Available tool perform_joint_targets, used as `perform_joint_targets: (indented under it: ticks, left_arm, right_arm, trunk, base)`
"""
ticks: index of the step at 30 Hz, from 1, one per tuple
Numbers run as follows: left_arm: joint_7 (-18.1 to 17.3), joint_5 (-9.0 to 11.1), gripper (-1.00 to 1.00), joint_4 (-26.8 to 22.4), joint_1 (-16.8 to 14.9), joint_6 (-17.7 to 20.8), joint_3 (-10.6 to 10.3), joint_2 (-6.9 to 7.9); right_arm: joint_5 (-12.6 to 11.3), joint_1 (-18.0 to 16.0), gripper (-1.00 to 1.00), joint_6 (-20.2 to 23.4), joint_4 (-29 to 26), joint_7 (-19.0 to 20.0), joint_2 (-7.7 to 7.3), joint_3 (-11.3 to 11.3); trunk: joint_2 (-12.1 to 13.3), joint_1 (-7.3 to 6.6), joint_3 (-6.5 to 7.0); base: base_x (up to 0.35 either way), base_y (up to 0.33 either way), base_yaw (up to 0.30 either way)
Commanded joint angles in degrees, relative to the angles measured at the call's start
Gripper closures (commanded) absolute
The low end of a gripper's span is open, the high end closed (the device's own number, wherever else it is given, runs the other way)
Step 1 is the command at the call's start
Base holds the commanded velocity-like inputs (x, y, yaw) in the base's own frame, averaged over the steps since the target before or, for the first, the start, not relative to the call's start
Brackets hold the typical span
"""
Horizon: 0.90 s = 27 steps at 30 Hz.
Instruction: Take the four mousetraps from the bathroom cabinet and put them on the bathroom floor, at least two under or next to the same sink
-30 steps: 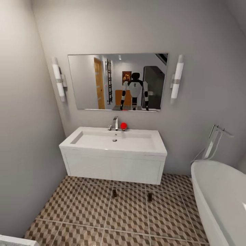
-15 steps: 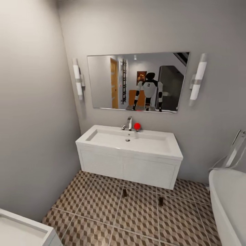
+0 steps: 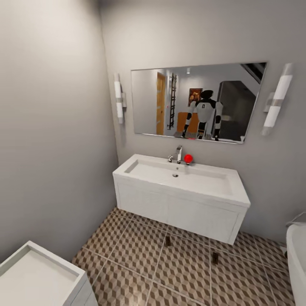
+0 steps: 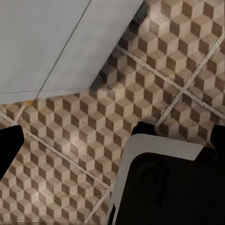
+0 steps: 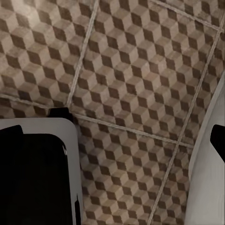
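Both jaws wide apart over bathroom floor (image 4: 84,140)

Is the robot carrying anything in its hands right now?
Nothing. Both end effectors are open over bare bathroom floor, fingers spread with nothing between. Two mousetraps already lie by the bathroom sink.

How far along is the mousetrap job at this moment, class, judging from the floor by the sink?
Done: two mousetraps lie on the bathroom floor just in front of the bathroom sink. In hand: nothing; both wrist views show bare tile between the fingers. Left: the other two traps.
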Motion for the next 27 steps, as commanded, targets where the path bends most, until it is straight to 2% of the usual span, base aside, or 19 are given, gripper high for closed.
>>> perform_joint_targets:
  ticks: [1,27]
  left_arm:
    - [0.1,0.3,-1.0,0.1,0.0,-0.2,0.1,-0.03]
    - [0.1,0.4,-1.0,0.0,0.0,-0.4,0.1,0.17]
  right_arm:
    - [0.1,-0.1,-1.0,-0.4,0.2,-0.1,0.01,-0.2]
    - [0.1,-0.1,-1.0,0.1,0.2,-0.1,-0.01,-0.2]
  trunk:
    - [-0.1,0.02,-0.11]
    - [-0.1,0.02,-0.11]
  base:
    - [0.0,0.0,0.276]
    - [0.0,0.0,0.276]
